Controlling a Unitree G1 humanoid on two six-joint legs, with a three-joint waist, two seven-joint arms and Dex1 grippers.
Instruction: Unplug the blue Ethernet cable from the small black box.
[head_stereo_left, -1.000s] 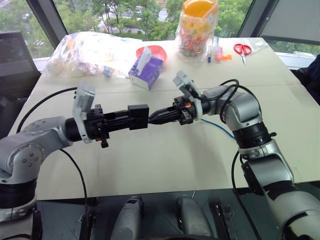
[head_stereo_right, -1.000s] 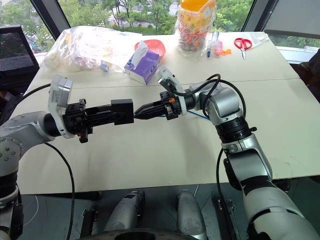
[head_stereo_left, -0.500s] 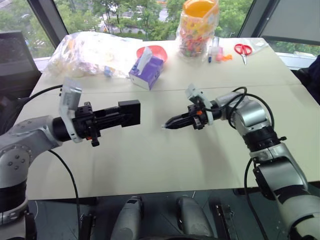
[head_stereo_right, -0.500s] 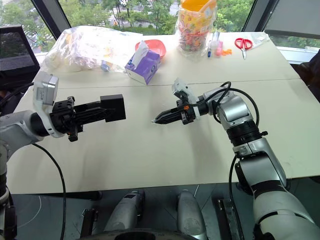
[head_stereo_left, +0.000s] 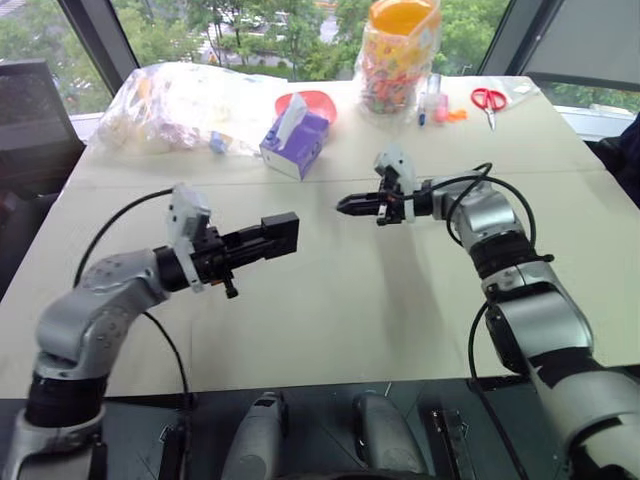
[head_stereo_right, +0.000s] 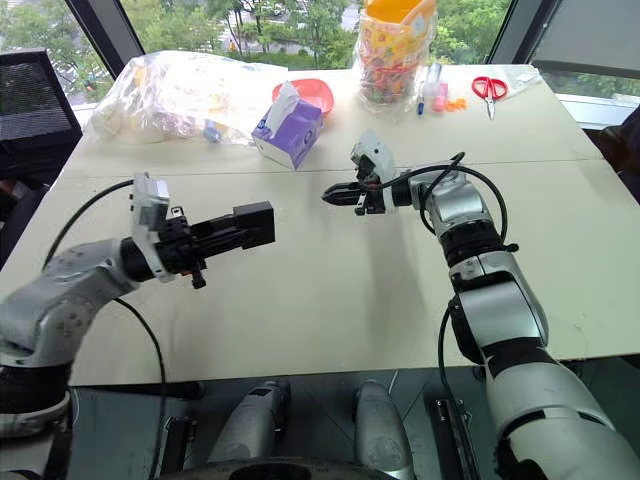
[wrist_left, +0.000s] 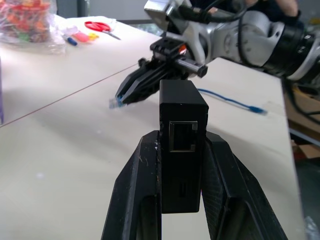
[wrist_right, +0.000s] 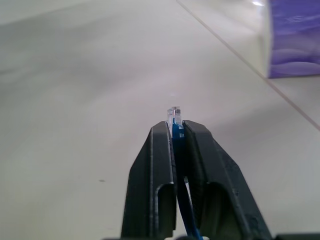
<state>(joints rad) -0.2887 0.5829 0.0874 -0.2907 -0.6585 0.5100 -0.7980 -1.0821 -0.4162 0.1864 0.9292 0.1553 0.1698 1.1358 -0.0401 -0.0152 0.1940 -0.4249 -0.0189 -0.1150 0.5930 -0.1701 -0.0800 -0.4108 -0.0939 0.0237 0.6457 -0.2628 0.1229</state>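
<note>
So, left gripper (wrist_left: 181, 150) clamped on small black box (wrist_left: 181, 150), held above table (head_stereo_left: 330, 310), empty port facing out. Right gripper (wrist_right: 174, 131) pinches blue Ethernet cable (wrist_right: 176, 125) by plug end, pale plug poking past fingertips, well apart from box. Rest of cable trails on table behind.

The left gripper (head_stereo_left: 290, 235) holds the small black box (head_stereo_left: 281, 236) in the air above the pale counter (head_stereo_left: 330, 310), its jaws closed on the box. The right gripper (head_stereo_left: 342, 205) points toward it, and the two are apart with a gap between them. Behind them on the counter stand a purple tissue box (head_stereo_left: 294, 143), a clear plastic bag (head_stereo_left: 180, 105), a jar of colourful things (head_stereo_left: 397, 55) and red scissors (head_stereo_left: 487, 99).
</note>
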